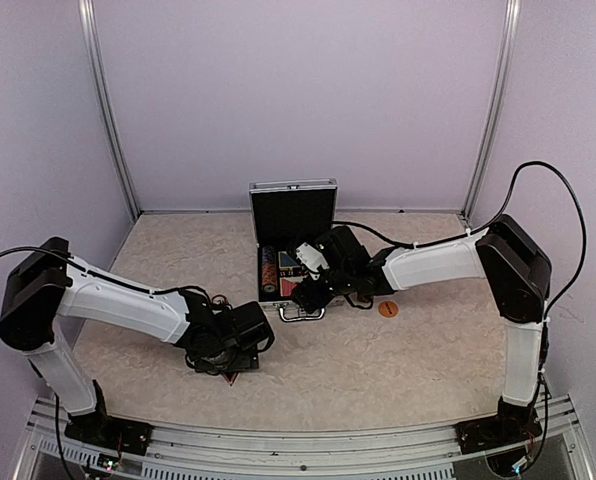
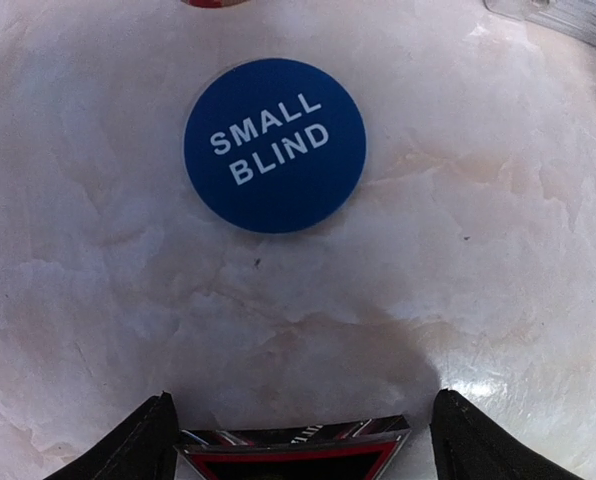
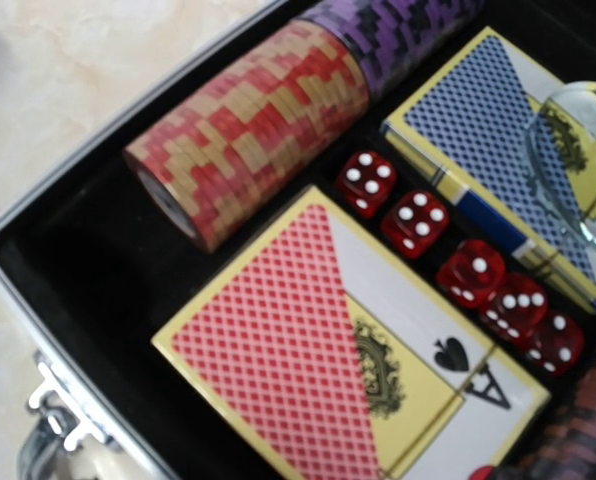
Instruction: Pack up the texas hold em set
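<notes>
Texas hold em set (image 1: 292, 262), top view: I see it at mid-table, open, its lid (image 1: 293, 208) upright on the far side.
Right gripper (image 1: 314, 280), top view: low over the set's tray (the wrist hides the jaws from here).
Left gripper (image 1: 230, 360), top view: pointed down at the table (image 1: 408, 365), nearer to me than the set and apart from it.
Orange button (image 1: 387, 308), top view: flat on the table, just right of the set.
Left gripper, left wrist view: released, jaws spread wide; the red triangle (image 2: 293, 452) lies between the fingers (image 2: 128, 448), with a gap beside one of them.
Blue button (image 2: 275, 145), left wrist view: marked SMALL BLIND, flat on the table beyond the triangle, untouched.
Case (image 3: 73, 215), right wrist view: black-lined; red chips (image 3: 253, 130) and purple chips (image 3: 398, 25) in one row on their edges.
Decks, right wrist view: red deck (image 3: 328, 370) and blue deck (image 3: 498, 140) flat, five red dice (image 3: 458, 262) in a line between them.
Clear disc (image 3: 588, 165), right wrist view: rests over the blue deck.
Right gripper, right wrist view: fingers out of frame; jaws stand wide, and I see nothing held.
</notes>
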Robot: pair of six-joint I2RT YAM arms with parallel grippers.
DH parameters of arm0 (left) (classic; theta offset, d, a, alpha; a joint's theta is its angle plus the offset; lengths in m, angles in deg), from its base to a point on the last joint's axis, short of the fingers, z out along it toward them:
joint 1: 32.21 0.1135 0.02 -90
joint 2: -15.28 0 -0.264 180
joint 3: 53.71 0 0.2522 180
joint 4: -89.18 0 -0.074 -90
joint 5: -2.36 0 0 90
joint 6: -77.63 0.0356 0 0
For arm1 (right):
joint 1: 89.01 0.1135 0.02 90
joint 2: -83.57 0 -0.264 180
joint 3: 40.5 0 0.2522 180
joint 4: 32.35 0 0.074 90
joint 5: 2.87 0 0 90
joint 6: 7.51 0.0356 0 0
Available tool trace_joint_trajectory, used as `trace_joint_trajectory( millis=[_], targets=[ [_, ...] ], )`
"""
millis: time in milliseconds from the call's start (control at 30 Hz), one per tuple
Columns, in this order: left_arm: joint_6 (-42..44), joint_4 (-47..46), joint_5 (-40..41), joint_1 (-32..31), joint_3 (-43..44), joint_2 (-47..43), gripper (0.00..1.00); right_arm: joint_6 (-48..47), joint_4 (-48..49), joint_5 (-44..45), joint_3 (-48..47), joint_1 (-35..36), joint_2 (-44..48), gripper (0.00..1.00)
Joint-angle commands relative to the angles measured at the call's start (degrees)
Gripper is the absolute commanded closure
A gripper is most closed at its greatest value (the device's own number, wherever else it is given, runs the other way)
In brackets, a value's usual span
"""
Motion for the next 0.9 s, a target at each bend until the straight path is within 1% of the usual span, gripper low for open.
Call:
trace_joint_trajectory(
  millis=[0, 167, 600, 733, 867],
  targets=[
    [-1.6, 0.0, -4.6, 1.2, -0.5, 4.5, 0.14, 0.6, 0.8, -0.4, 0.2, 0.2, 0.9, 0.15],
    [-2.1, 0.4, -4.8, 1.3, -0.4, 5.3, 0.18, 0.6, 0.8, -0.3, 0.5, 0.1, 1.1, 0.15],
    [-2.8, 0.7, -4.4, 0.6, -1.3, 3.4, 0.25, 0.8, 0.8, -0.1, 0.1, 0.1, 0.8, 0.15],
    [-3.1, 0.7, -3.8, -0.1, -1.2, 3.4, 0.3, 0.8, 0.8, 0.0, 0.0, 0.1, 0.8, 0.15],
    [-3.3, 1.1, -2.6, -0.9, -0.6, 3.4, 0.39, 0.9, 0.8, 0.0, 0.1, 0.2, 0.8, 0.15]
  ],
)
